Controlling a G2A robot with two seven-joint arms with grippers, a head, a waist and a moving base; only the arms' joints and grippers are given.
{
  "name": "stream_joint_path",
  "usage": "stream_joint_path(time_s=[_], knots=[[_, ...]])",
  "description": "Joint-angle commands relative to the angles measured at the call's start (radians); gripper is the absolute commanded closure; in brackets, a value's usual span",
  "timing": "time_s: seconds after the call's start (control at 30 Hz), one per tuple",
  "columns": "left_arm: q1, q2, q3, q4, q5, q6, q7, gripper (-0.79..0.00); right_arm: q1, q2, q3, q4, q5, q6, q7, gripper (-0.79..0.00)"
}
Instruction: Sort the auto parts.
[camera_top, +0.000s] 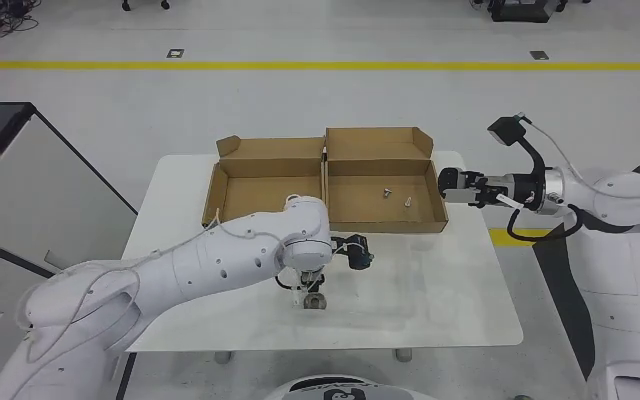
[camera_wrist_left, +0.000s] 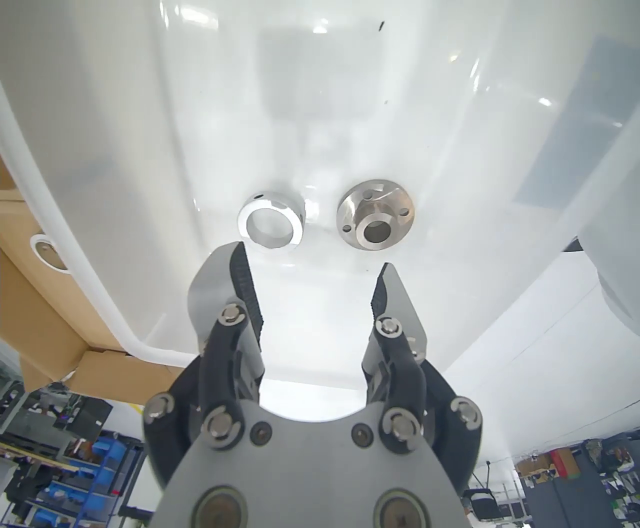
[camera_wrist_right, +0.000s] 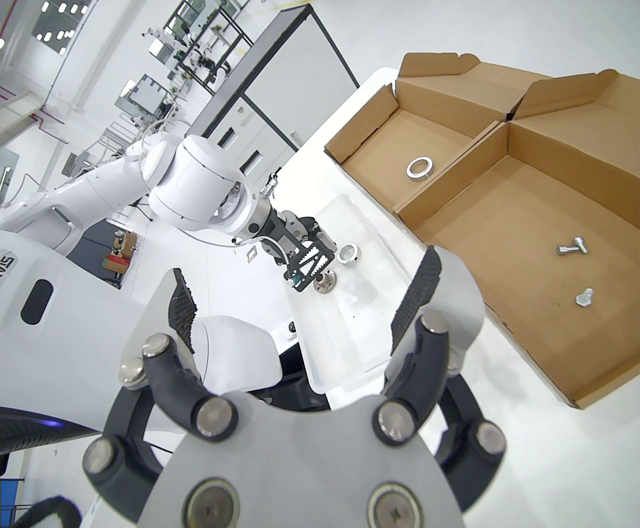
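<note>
Over the clear tray (camera_wrist_left: 125, 342) on the worktop (camera_top: 440, 290): left gripper (camera_wrist_left: 312, 260) hangs with fingers spread wide and nothing between them.

In the tray, just past the fingertips, two metal parts lie side by side, close but not touching: a plain ring (camera_wrist_left: 272, 222) and a flanged hub (camera_wrist_left: 375, 221).

Behind the tray is a cardboard box (camera_wrist_right: 380, 145) already holding one similar ring (camera_wrist_right: 419, 167). The next box (camera_wrist_right: 500, 210), also behind the tray, holds three bolts (camera_wrist_right: 572, 247).

Right gripper (camera_top: 446, 187) is well apart from the tray, fingers open and empty.

Judgement: the step in hand is picking one part, likely the ring, since the nearer finger sits almost over it.
- Centre on the ring before descending so the fingers straddle it squarely.
- Keep the far finger off the hub.
- Close slowly, because the tray floor looks slick and the part may skid.
</note>
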Motion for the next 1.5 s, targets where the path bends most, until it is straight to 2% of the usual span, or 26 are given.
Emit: stream_joint_path(time_s=[0.0,0.17,0.37,0.53,1.0,1.47], knots=[[0.006,-0.007,0.0,0.022,0.027,0.001,0.0,-0.514,0.0,0.0,0.0,0.0,0.0,0.0,0.0,-0.785],[0.022,-0.027,0.0,0.051,0.065,0.0,0.0,-0.517,0.0,0.0,0.0,0.0,0.0,0.0,0.0,-0.785],[0.039,-0.052,0.0,0.1,0.115,0.0,0.0,-0.434,0.0,0.0,0.0,0.0,0.0,0.0,0.0,-0.785],[0.051,-0.074,0.0,0.125,0.147,0.0,0.0,-0.394,0.0,0.0,0.0,0.0,0.0,0.0,0.0,-0.785],[0.07,-0.123,0.0,0.209,0.201,0.0,0.0,-0.366,0.0,0.0,0.0,0.0,0.0,0.0,0.0,-0.785],[0.072,-0.15,0.0,0.245,0.198,0.0,0.0,-0.348,0.0,0.0,0.0,0.0,0.0,0.0,0.0,-0.785]])
